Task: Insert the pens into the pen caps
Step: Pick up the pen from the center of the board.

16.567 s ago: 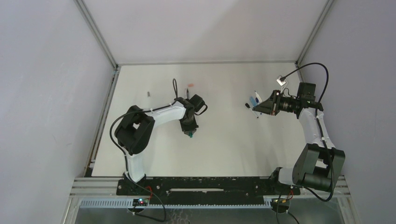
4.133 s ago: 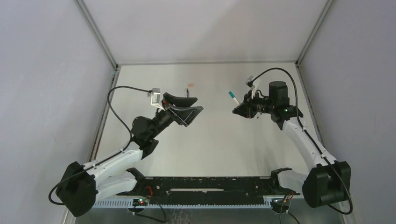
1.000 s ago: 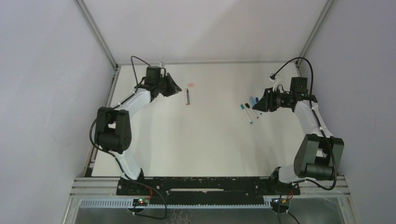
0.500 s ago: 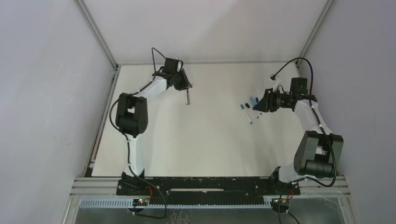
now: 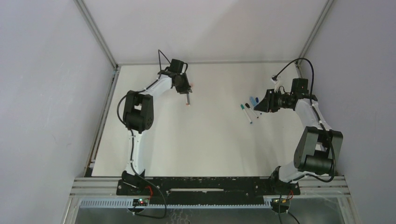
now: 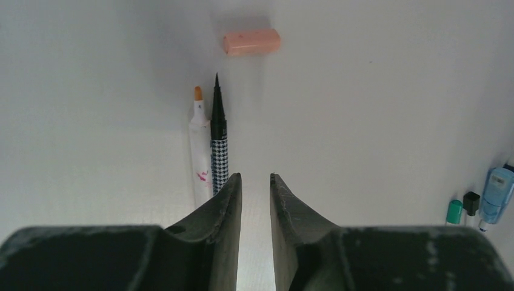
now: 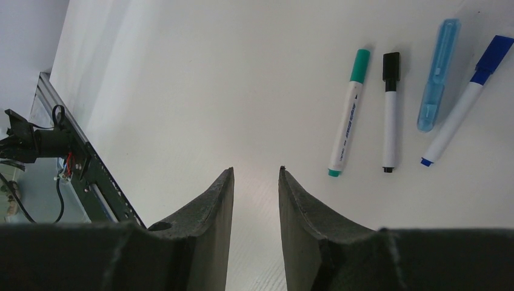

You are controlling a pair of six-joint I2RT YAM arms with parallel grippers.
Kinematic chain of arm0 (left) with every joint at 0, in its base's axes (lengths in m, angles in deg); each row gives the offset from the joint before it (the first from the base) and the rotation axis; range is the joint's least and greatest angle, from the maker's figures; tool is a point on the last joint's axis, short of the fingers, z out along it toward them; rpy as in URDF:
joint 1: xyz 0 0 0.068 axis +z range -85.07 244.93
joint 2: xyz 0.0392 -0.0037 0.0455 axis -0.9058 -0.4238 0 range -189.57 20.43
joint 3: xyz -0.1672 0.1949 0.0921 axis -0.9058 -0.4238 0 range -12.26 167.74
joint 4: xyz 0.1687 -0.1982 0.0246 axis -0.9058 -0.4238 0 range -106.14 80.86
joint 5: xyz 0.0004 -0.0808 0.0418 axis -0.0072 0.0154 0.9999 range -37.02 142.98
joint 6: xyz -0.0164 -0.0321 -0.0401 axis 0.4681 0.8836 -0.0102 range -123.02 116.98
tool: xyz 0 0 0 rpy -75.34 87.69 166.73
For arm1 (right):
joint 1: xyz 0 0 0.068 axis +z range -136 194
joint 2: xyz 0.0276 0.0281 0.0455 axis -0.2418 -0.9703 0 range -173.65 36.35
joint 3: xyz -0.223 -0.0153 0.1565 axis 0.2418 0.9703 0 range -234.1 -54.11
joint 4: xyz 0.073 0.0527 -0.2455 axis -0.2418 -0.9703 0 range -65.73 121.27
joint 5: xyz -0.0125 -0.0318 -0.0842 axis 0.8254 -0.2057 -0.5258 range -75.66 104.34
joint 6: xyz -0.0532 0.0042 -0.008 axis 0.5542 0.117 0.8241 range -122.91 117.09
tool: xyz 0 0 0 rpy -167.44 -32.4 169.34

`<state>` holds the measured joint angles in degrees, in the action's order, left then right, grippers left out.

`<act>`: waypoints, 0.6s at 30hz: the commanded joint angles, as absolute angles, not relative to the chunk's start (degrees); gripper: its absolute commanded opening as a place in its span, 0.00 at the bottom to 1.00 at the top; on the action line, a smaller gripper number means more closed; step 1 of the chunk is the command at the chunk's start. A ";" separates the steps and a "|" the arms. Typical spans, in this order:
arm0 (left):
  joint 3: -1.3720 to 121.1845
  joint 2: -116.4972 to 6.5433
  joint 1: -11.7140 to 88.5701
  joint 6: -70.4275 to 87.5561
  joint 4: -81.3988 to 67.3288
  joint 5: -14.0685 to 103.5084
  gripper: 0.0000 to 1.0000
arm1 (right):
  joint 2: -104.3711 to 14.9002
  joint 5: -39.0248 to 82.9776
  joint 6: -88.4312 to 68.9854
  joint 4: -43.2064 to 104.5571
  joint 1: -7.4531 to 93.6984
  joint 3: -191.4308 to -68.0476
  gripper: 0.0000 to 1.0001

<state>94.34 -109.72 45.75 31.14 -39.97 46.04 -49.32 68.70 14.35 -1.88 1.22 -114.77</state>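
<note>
A salmon-pink pen cap (image 6: 251,42) lies on the white table. Just short of it lie two uncapped pens side by side: a white one with an orange tip (image 6: 199,142) and a black houndstooth one (image 6: 219,145). My left gripper (image 6: 254,177) hovers just right of their near ends, jaws slightly apart and empty; it also shows in the top view (image 5: 186,89). My right gripper (image 7: 254,171) is open and empty, short of a row of capped pens: teal-capped (image 7: 348,121), black-capped (image 7: 390,112), light-blue (image 7: 437,73), blue-capped (image 7: 467,103).
The capped pens lie at the right of the table (image 5: 250,108), beside my right gripper (image 5: 258,106). The back wall and aluminium frame stand close behind my left wrist (image 5: 177,67). The black base rail (image 7: 91,170) runs along the near edge.
My left arm has swung right along the back of the table and now sits over the two uncapped pens by the salmon cap. My right arm has moved lower.
</note>
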 commanded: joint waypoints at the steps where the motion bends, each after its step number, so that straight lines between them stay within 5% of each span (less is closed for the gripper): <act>1: 97.35 -110.15 45.42 29.73 -42.64 47.70 0.28 | -49.99 70.41 14.69 -0.11 0.99 -114.89 0.39; 18: 98.90 -112.27 45.06 28.27 -46.37 49.17 0.28 | -50.32 70.38 14.23 0.27 0.99 -114.91 0.39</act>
<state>95.98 -111.93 45.55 29.85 -45.19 48.60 -50.04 68.92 14.15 -1.07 1.22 -114.77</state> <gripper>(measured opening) 0.290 0.393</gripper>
